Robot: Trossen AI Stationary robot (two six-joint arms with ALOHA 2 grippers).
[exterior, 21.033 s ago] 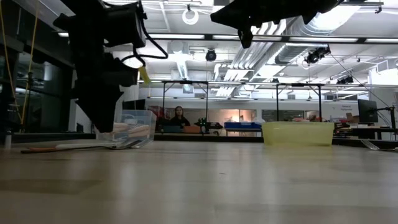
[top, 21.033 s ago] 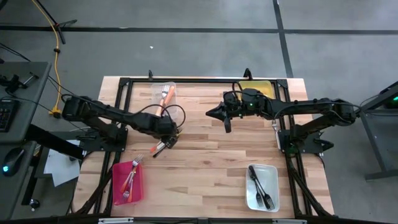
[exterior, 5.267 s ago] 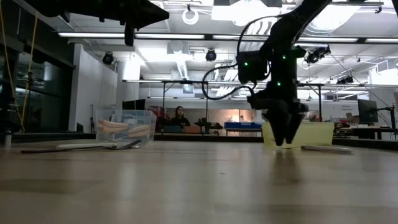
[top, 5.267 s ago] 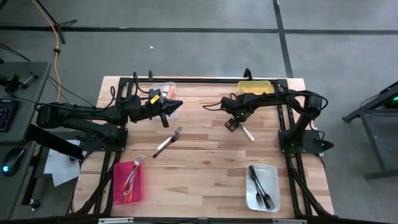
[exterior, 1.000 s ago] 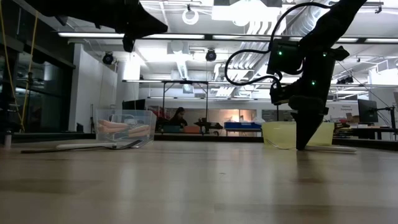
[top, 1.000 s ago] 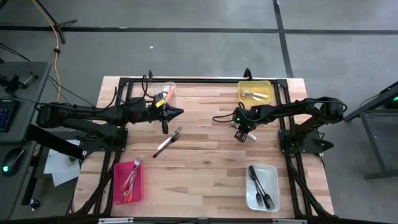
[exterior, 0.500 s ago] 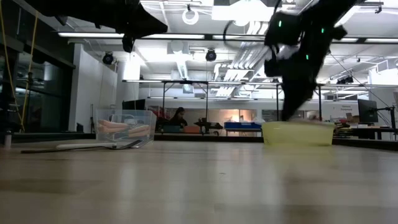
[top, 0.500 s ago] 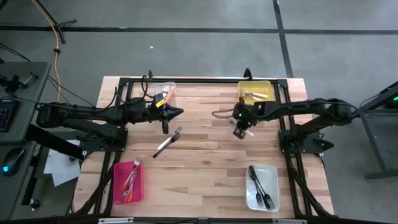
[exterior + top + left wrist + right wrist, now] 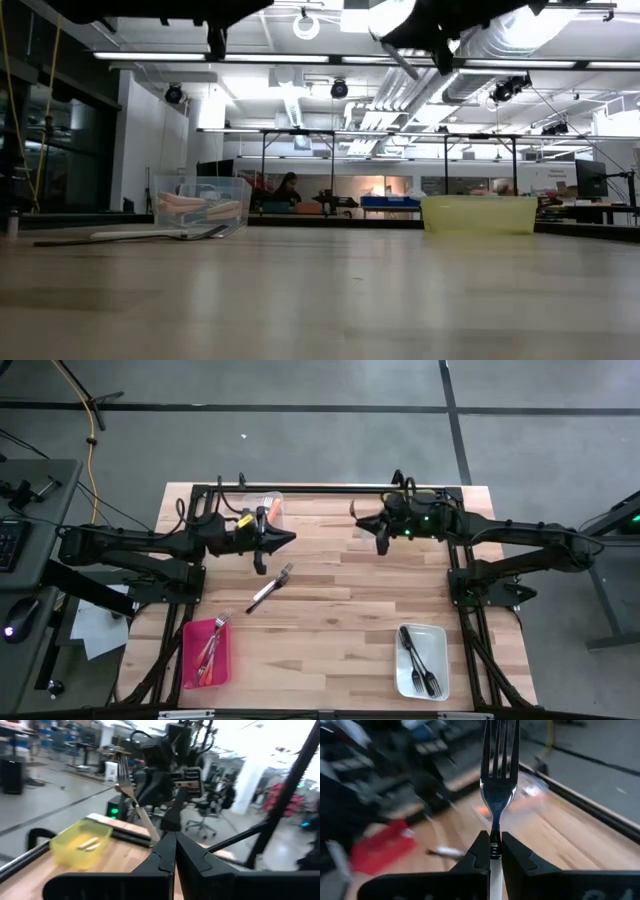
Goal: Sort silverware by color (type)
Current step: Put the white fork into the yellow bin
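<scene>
My right gripper (image 9: 494, 839) is shut on a white-handled fork (image 9: 498, 775), high over the table near the far edge (image 9: 364, 526). The left wrist view shows that fork (image 9: 128, 784) raised in the air. My left gripper (image 9: 288, 538) hangs shut and holds nothing, beside a clear bin (image 9: 266, 508) of orange silverware. Another fork (image 9: 270, 588) lies flat on the table below it, also in the low view (image 9: 130, 236). A red bin (image 9: 205, 653) holds red forks, and a white bin (image 9: 421, 660) holds dark ones. My right gripper pinches the fork between its two fingers at the neck (image 9: 495, 831), where the metal meets the white handle (image 9: 495, 877). The fork stands across the fingers: the handle hangs down below them and the tines (image 9: 499, 750) point up above them. It is lifted clear of the table.
A yellow bin (image 9: 478, 214) stands at the far right, mostly under my right arm in the high view (image 9: 425, 494). A black frame (image 9: 300, 488) runs along the far edge. Bare wood (image 9: 330, 630) spreads between the bins.
My right gripper has risen from the table in front of the yellow bin with the white-handled fork. It has gone toward the far edge and tipped from pointing down to nearly level. The fork has come clear of the table.
</scene>
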